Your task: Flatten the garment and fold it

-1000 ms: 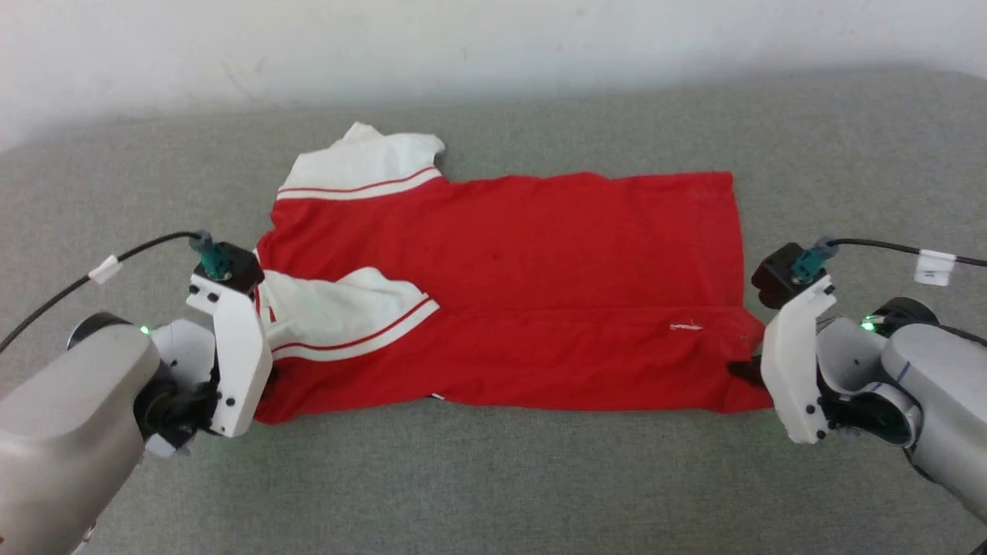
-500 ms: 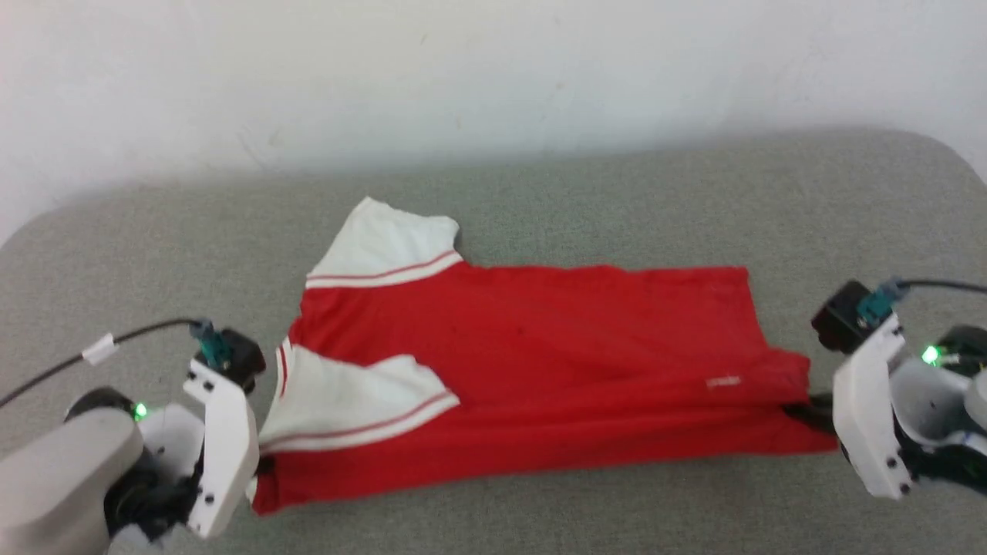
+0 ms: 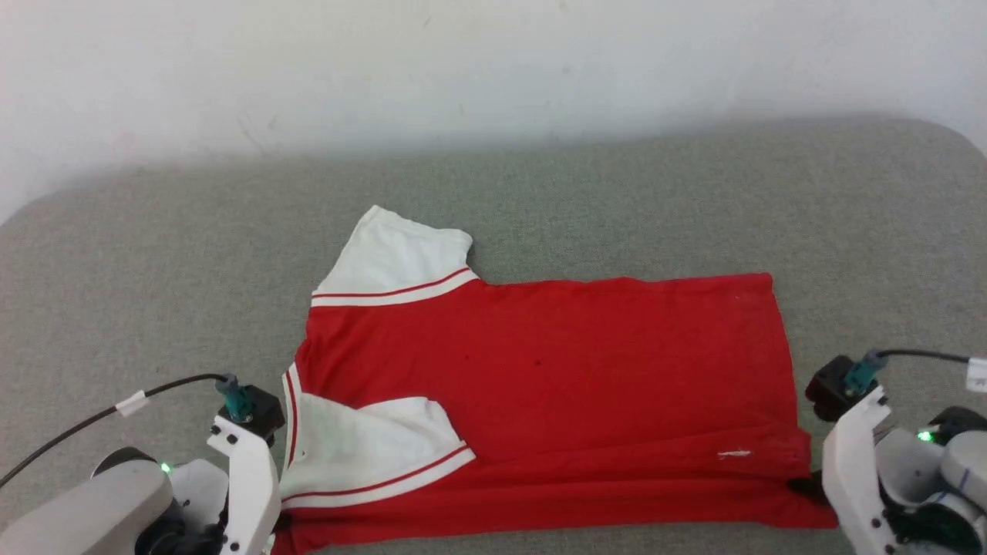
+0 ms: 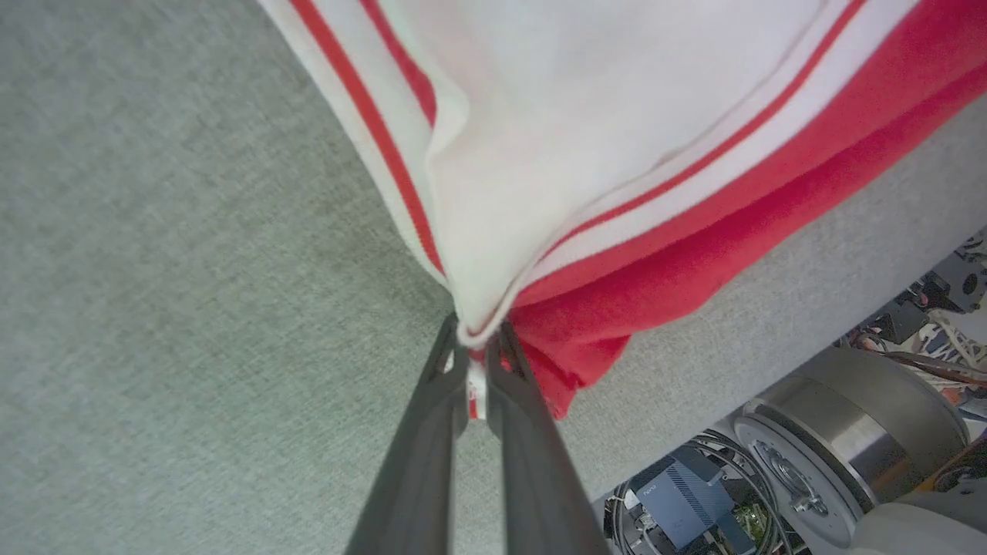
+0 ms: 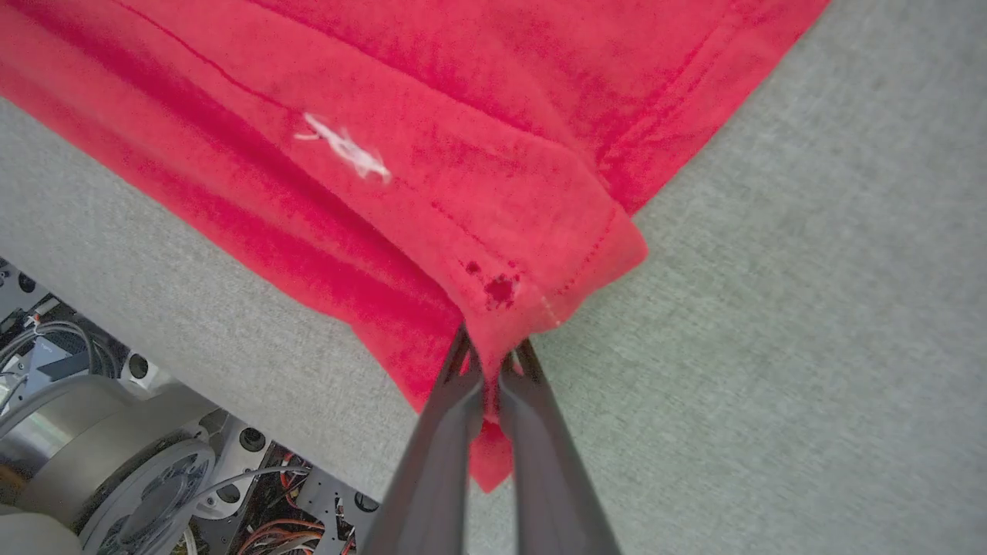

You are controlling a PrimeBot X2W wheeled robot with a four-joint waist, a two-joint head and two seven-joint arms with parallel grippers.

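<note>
The red garment (image 3: 555,385) lies folded lengthwise on the grey table, one white sleeve at the far left and the other folded onto the red body at the near left. My left gripper (image 4: 474,358) is shut on the garment's near left corner (image 4: 493,324), pinching white sleeve and red cloth together. At the near right corner (image 5: 501,324) my right gripper (image 5: 487,362) is shut on the red hem. In the head view the left gripper (image 3: 274,524) and right gripper (image 3: 806,487) sit at the two near corners.
Grey cloth covers the table (image 3: 540,200), which ends at a white wall (image 3: 493,69) behind. The table's near edge runs close below the garment; under it robot base parts (image 4: 810,462) and wiring (image 5: 116,432) show.
The head camera has tilted, so the whole picture sits lower. Both grippers keep hold of the near corners and have pulled the garment toward the table's near edge, drawing it straighter.
</note>
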